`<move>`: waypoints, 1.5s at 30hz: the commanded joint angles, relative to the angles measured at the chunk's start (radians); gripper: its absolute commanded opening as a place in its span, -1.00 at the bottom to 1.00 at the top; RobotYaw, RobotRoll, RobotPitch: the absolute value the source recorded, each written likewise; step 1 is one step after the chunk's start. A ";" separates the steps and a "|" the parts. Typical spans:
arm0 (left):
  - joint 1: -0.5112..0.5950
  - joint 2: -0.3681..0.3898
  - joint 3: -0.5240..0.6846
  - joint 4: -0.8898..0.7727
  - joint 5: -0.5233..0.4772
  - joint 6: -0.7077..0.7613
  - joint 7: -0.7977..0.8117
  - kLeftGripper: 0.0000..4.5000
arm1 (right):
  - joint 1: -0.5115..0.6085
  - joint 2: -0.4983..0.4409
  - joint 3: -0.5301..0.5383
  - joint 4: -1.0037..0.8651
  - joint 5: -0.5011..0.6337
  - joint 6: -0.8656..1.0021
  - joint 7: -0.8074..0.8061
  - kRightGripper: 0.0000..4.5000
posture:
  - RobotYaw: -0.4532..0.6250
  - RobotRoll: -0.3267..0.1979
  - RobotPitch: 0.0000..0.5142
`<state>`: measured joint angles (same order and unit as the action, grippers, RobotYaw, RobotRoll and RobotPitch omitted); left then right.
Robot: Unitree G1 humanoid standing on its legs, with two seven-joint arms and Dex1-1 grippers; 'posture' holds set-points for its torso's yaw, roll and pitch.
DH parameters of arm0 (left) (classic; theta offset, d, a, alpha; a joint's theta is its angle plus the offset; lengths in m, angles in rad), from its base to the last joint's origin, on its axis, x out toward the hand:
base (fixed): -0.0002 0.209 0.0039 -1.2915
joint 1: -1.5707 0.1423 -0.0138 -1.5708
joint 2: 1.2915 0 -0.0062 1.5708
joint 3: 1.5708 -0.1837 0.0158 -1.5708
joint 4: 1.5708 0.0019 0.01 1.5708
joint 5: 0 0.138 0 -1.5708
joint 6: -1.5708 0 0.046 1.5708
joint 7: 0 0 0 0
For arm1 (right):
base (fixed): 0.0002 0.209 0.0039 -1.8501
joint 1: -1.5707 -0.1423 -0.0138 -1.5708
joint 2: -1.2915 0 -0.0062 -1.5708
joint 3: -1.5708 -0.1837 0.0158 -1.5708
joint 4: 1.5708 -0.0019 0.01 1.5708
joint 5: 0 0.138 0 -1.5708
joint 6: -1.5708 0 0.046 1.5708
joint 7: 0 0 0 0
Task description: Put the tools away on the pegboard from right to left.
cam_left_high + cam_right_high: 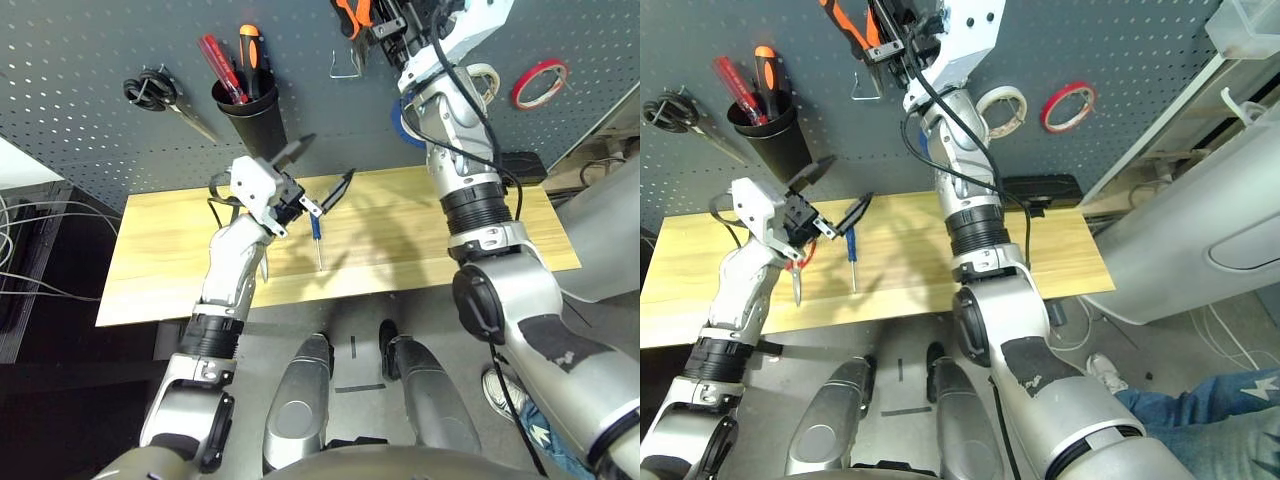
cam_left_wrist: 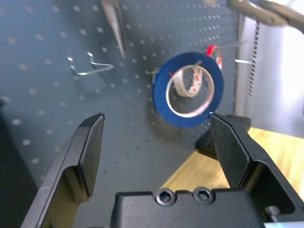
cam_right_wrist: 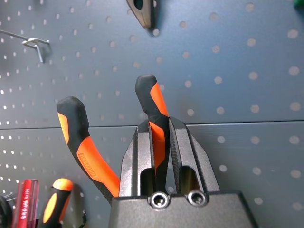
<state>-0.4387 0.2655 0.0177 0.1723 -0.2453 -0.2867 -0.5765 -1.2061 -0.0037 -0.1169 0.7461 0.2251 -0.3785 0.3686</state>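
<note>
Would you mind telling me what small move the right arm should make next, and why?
Probably ease the pliers toward the wire hook on the pegboard. The right end effector is shut on one handle, held high against the board, and the blue tape already hangs there, so the pliers seem next.

Blue tape roll (image 2: 188,89) hangs on pegboard (image 1: 90,90); screwdriver (image 1: 316,238) lies tabled.
</note>
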 commanded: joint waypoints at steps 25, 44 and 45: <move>0.066 0.013 0.013 -0.132 0.007 0.053 0.042 1.00 | -0.146 0.040 -0.044 0.344 -0.018 -0.240 -0.023 -0.88 | 0.37 0.25 0.02; 0.094 0.021 0.003 -0.162 0.008 0.078 0.065 1.00 | -0.166 0.033 -0.066 0.388 -0.038 -0.265 -0.051 -0.88 | 0.38 0.25 0.06; 0.092 0.022 0.003 -0.159 0.007 0.078 0.064 1.00 | -0.168 0.034 -0.069 0.383 -0.034 -0.263 -0.050 -0.88 | 0.38 0.25 0.06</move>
<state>-0.3636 0.2890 0.0261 0.0178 -0.2452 -0.2155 -0.5080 -1.3499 0.0258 -0.1770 1.1315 0.1877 -0.6350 0.3204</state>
